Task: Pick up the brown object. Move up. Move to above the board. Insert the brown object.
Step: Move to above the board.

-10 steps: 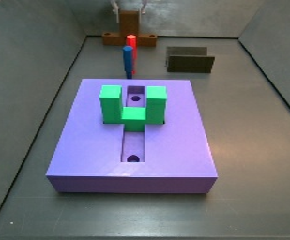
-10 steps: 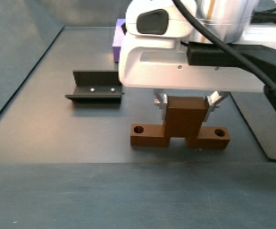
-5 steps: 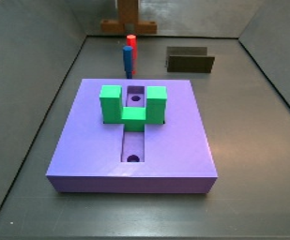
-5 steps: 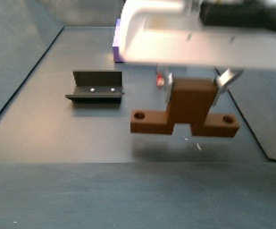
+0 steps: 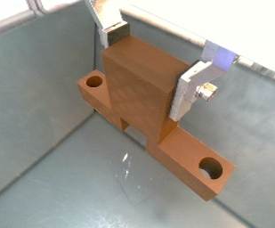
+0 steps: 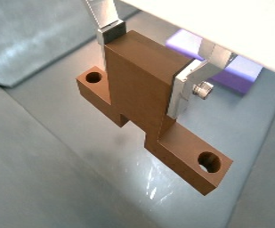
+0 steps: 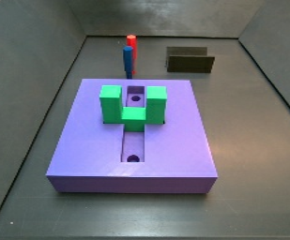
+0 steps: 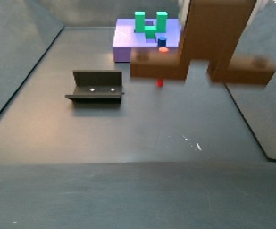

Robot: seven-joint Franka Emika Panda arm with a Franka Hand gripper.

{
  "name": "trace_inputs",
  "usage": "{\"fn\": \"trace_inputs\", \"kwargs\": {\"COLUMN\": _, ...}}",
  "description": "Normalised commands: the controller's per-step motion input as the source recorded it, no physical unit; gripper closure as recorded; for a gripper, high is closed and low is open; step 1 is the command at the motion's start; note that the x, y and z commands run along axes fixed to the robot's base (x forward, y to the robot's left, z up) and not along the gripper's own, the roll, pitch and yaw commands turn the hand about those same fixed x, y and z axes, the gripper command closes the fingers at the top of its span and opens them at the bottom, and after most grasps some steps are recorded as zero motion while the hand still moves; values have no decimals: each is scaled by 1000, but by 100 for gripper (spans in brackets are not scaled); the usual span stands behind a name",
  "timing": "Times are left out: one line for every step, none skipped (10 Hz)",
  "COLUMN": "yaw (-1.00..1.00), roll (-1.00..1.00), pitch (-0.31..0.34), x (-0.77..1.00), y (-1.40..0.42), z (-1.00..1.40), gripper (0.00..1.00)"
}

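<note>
My gripper (image 5: pixel 151 64) is shut on the upright shaft of the brown object (image 5: pixel 133 93), one silver finger (image 5: pixel 197 85) on each side. The crosspiece with its two round holes hangs below the fingers, clear of the grey floor. Both wrist views show this grip (image 6: pixel 149 62) on the brown object (image 6: pixel 133 89). In a side view the brown object (image 8: pixel 218 40) hangs high, above the floor. The lavender board (image 7: pixel 173 141) with its green U-shaped block (image 7: pixel 132 105) lies apart from it. It also shows far back in a side view (image 8: pixel 128 45). The gripper is out of one side view; its fingertips show at the top of the other.
A slim blue peg and a red one stand beyond the board. The dark L-shaped fixture (image 7: pixel 191 61) stands on the floor, also seen in a side view (image 8: pixel 96 87). Grey walls enclose the floor. A corner of the board (image 6: pixel 235 76) shows behind a finger.
The gripper has risen with the brown object. Both have left the top of one side view, and the object's crosspiece hangs higher above the floor in the other.
</note>
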Motion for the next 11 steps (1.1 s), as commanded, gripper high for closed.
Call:
{"fn": "trace_inputs", "kwargs": {"yaw": 1, "roll": -13, "pitch": 93, "x": 47, "y": 16, "z": 734, "gripper": 100}}
{"fn": "trace_inputs", "kwargs": {"yaw": 6, "roll": 10, "pitch": 82, "x": 39, "y": 2, "z": 356, "gripper": 100}}
{"fn": "trace_inputs", "kwargs": {"yaw": 3, "roll": 6, "pitch": 59, "x": 22, "y": 6, "z": 225, "gripper": 100}}
{"fn": "trace_inputs", "kwargs": {"yaw": 254, "roll": 131, "pitch": 296, "x": 135, "y": -1400, "z": 143, "gripper": 100}}
{"fn": "trace_inputs", "kwargs": {"yaw": 251, "roll": 131, "pitch": 291, "x": 133, "y": -1400, "z": 129, "gripper": 100}}
{"fn": "trace_inputs", "kwargs": {"yaw": 150, "roll": 163, "pitch": 168, "x": 127, "y": -1400, "z": 129, "gripper": 100}}
{"fn": "trace_inputs", "kwargs": {"yaw": 96, "roll": 102, "pitch": 98, "x": 126, "y": -1400, "z": 129, "gripper": 100}}
{"fn": "trace_inputs", "kwargs": {"yaw": 29, "roll": 47, "pitch": 15, "x": 123, "y": -1400, "z": 132, "gripper": 100}}
{"fn": "trace_inputs", "kwargs": {"yaw": 12, "roll": 28, "pitch": -2, "x": 123, "y": -1400, "z": 134, "gripper": 100}}
{"fn": "trace_inputs", "kwargs": {"yaw": 7, "roll": -9, "pitch": 3, "x": 120, "y": -1400, "z": 137, "gripper": 100}}
{"fn": "trace_inputs", "kwargs": {"yaw": 10, "roll": 4, "pitch": 11, "x": 123, "y": -1400, "z": 141, "gripper": 100}}
